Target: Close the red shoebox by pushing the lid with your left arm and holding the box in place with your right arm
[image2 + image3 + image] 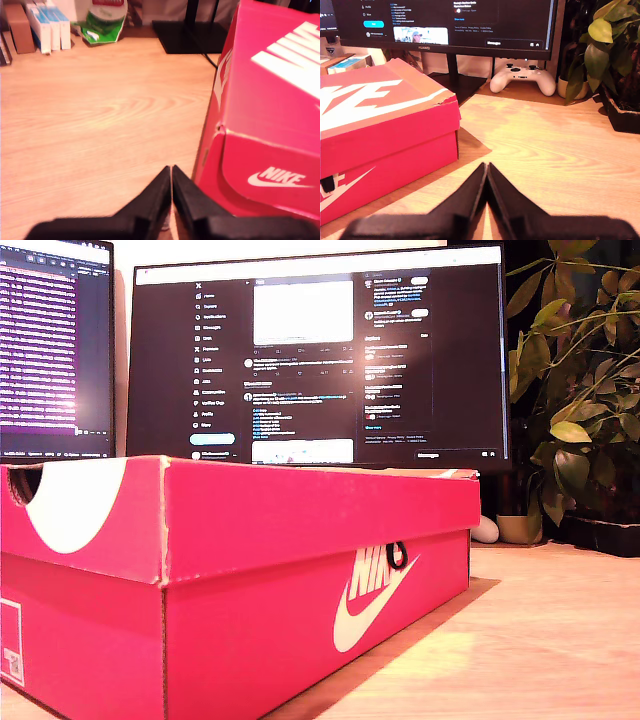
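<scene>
The red shoebox (250, 580) fills the lower part of the exterior view, with its lid (300, 505) down flat on the box and a white swoosh on the side. No arm shows in the exterior view. My first gripper (171, 172) is shut with nothing in it, low over the wooden desk, just beside the box's end wall (265, 175) and apart from it. My second gripper (486, 167) is shut and empty too, over bare desk a short way off the box's long side (390, 145).
Two lit monitors (320, 350) stand behind the box. A potted plant (612, 60) and a white game controller (522, 79) sit near the monitor stand. Small boxes (47, 25) and a green-and-white package (102, 20) line the desk's far edge in the first wrist view.
</scene>
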Tool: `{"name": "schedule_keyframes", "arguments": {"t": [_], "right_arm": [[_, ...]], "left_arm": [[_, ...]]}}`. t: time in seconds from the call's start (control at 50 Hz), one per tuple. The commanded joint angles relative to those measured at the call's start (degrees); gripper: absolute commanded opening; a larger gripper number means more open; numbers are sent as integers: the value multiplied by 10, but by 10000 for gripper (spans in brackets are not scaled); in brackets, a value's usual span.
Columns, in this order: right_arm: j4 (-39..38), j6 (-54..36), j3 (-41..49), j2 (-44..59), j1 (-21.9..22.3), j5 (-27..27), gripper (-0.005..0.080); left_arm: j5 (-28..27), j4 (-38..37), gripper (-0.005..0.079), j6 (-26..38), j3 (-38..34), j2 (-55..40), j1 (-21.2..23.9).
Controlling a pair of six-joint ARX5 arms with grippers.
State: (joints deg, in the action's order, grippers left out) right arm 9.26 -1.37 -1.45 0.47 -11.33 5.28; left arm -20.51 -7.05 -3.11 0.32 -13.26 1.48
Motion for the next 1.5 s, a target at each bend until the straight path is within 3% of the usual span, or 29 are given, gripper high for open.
{"name": "schedule_keyframes", "arguments": {"t": [0.0, 0.12, 0.42, 0.82, 1.32, 1.38, 1.48], "right_arm": [[-3, 2, 11, -3, -3, 1, -12], [-4, 2, 11, -3, 3, 1, -12], [-4, 2, 11, -4, 59, 1, -12], [-4, 2, 11, -3, 132, 2, -12], [-4, 2, 11, -4, 134, 1, -12], [-4, 2, 11, -3, 134, 1, -12], [-4, 2, 11, -3, 134, 1, -12]], "left_arm": [[0, 4, -19, -3, -18, -2, 2], [0, -3, -19, -3, -18, 6, 5], [2, -41, -19, -3, -18, 141, 0], [2, -41, -18, -3, -18, 140, -37], [4, -41, -19, -2, -18, 140, -41], [30, -41, -19, 32, -18, 140, -41], [127, -44, -19, 2, -18, 140, -47]]}}
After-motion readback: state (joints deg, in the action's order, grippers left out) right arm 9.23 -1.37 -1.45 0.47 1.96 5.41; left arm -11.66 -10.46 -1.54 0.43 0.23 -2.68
